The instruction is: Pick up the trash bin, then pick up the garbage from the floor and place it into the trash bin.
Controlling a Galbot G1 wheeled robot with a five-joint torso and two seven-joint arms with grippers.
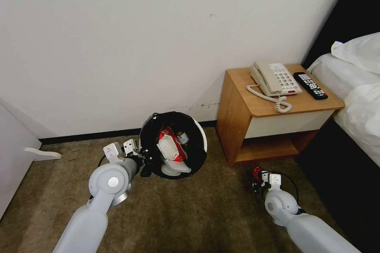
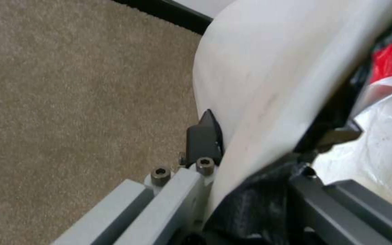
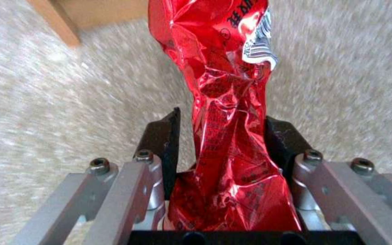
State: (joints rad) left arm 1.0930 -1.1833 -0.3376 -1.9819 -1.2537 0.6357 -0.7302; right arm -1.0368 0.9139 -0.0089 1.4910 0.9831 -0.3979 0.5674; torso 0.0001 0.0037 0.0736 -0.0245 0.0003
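The trash bin (image 1: 200,136), round and white with a black bag liner, is tilted with its opening toward me, near the wall. My left gripper (image 1: 145,162) is shut on its rim, one finger (image 2: 204,131) outside the white wall (image 2: 273,68) and one inside on the bag. Inside lie a red-white packet (image 1: 169,145), a white slipper (image 1: 176,168) and a small bottle (image 1: 182,137). To the right, low over the carpet, my right gripper (image 1: 258,177) is shut on a crumpled red packet (image 3: 225,102), a piece of the garbage, which sticks out past the fingertips.
A wooden nightstand (image 1: 277,114) stands right of the bin, carrying a phone (image 1: 273,79) and a remote (image 1: 310,85). A bed (image 1: 356,87) fills the right edge. White furniture (image 1: 16,154) is at the left. Open brown carpet (image 1: 190,213) lies between my arms.
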